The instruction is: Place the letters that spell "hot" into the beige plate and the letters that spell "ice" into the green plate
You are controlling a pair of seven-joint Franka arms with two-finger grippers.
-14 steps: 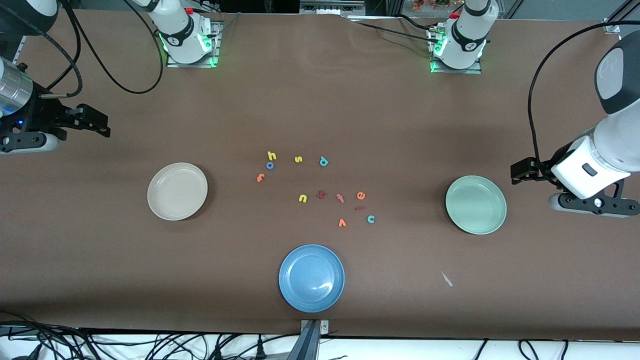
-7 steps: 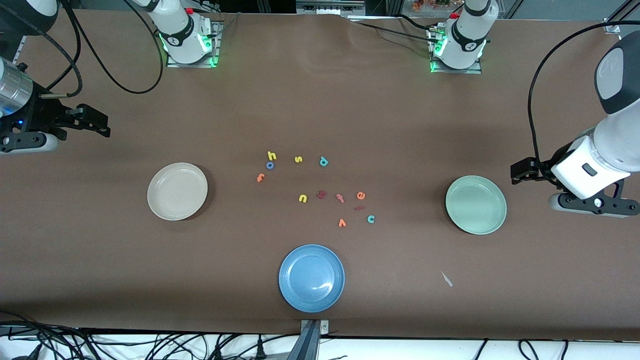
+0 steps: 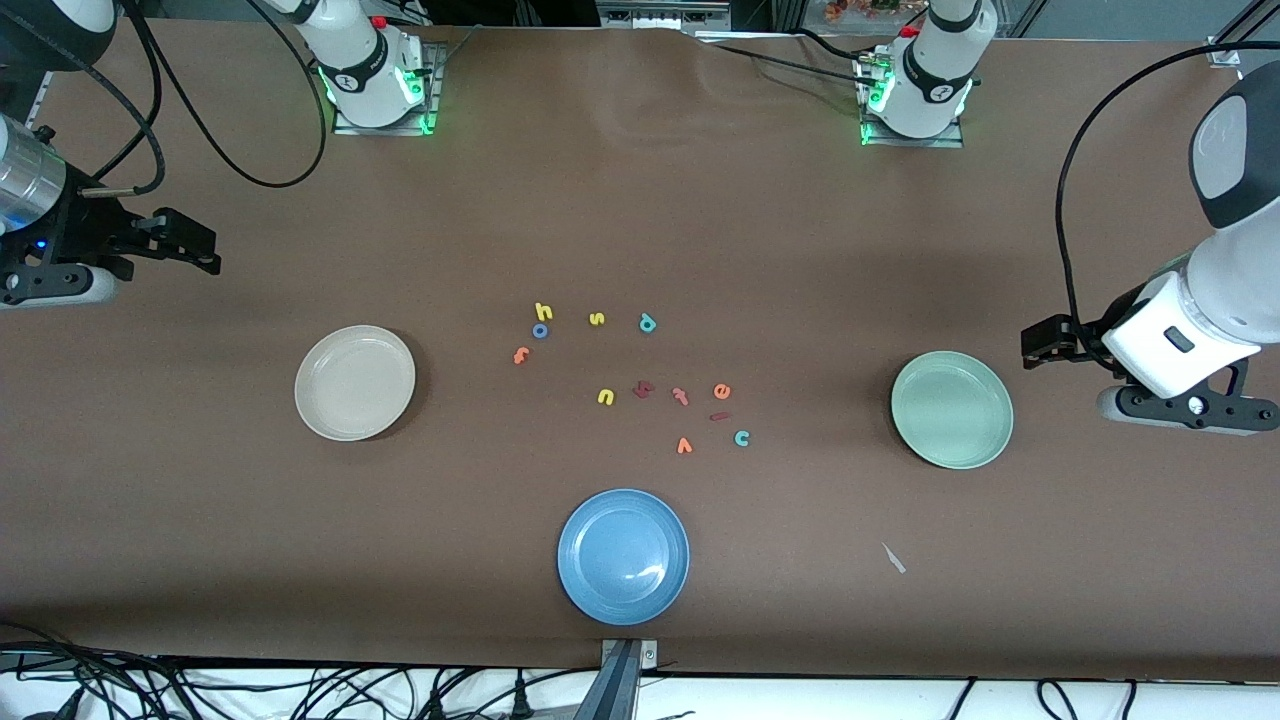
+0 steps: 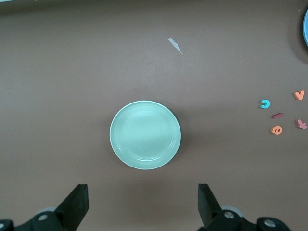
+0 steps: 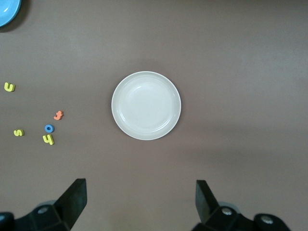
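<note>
Seen from the front camera, the yellow foam "h" [image 3: 543, 311], blue foam ring "o" [image 3: 540, 330] and orange hooked foam "t" [image 3: 520, 354] lie on the brown desk [image 3: 640, 220] at three o'clock from the empty round beige plate [image 3: 355, 383]. The right pincer [image 3: 195, 245] is the nearer one. It hangs over bare desk at ten o'clock from that plate, fingers wide apart.

The orange foam "e" [image 3: 721, 391], dark red foam bar "i" [image 3: 719, 416] and teal foam "c" [image 3: 742, 438] lie at nine o'clock from the empty round mint-green plate [image 3: 951, 409]. The bar's long axis runs roughly nine-to-three. The left pincer [image 3: 1040, 342], fingers also spread, hangs at two o'clock from that plate. Both arms wait, wrists pointing down.
</note>
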